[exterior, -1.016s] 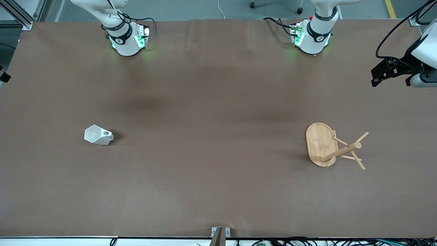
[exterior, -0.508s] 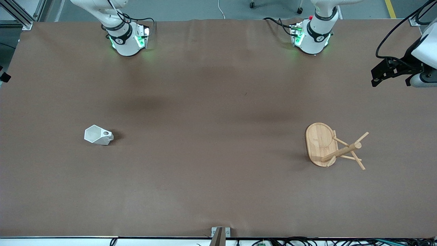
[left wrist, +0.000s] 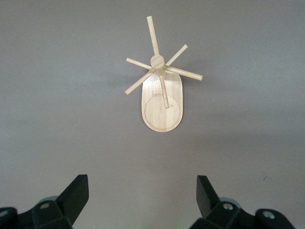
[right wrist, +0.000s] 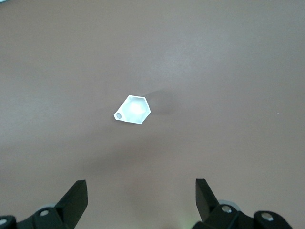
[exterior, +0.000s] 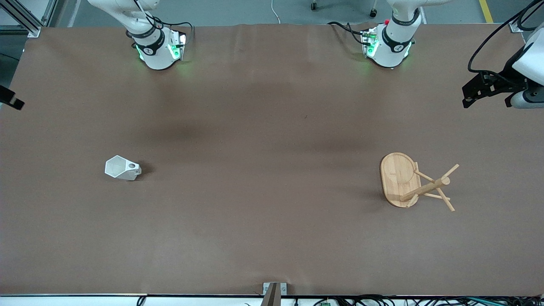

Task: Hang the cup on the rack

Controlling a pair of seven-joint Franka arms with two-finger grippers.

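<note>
Brown table [exterior: 272,238]: cup [exterior: 122,168], rack [exterior: 414,182] well apart; no legible writing. Both jaws spread, empty.

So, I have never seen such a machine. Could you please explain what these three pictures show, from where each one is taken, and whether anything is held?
These are two robot arms bolted to a brown table. The wide picture looks down from a high camera facing them; their white bases stand along its top edge.

The other two pictures come from cameras on the arms' wrists, looking down past each arm's own two black fingers. The left gripper is open above the rack, a bamboo mug stand with thin pegs. The right gripper is open above the cup, a small white angular mug.

In the wide picture the cup sits toward the right arm's end of the table, the rack toward the left arm's end. Nothing is held.
</note>
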